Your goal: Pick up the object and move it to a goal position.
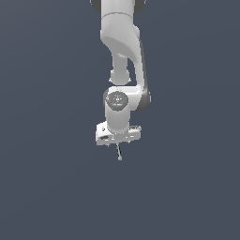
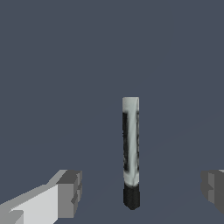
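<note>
So the gripper (image 2: 141, 192) is spread wide with its fingers (image 2: 69, 192) clear of the little stick (image 2: 131, 153), which sits between them without touching either, dark end nearest the camera, on the plain grey floor (image 2: 52, 65).

I work in a bare simulated space, not a room: a flat slate-blue backdrop (image 1: 42, 187) fills both views (no visible furniture or walls), and my arm (image 1: 123, 42) is rendered in smooth, untextured white.
</note>
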Controlling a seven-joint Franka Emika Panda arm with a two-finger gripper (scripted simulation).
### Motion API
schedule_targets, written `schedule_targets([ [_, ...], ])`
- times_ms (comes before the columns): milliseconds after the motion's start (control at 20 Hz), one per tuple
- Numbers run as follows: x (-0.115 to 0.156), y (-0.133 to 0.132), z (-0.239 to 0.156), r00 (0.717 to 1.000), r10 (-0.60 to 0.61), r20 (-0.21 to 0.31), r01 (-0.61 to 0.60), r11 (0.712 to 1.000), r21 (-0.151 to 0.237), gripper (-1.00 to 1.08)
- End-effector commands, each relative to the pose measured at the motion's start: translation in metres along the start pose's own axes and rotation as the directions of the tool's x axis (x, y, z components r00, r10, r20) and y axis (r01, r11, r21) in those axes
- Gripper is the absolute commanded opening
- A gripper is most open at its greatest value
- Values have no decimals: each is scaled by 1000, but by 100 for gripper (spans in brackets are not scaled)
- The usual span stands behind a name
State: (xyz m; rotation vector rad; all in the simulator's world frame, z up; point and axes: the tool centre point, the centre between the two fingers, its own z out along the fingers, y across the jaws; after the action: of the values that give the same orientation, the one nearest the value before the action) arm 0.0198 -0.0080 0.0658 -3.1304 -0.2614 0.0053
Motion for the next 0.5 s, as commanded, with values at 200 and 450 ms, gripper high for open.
schedule_targets([
  [200,1,1,5,1000,-9,-2,9,1000,0,100],
  [450,1,1,17,1000,-10,-2,10,1000,0,100],
])
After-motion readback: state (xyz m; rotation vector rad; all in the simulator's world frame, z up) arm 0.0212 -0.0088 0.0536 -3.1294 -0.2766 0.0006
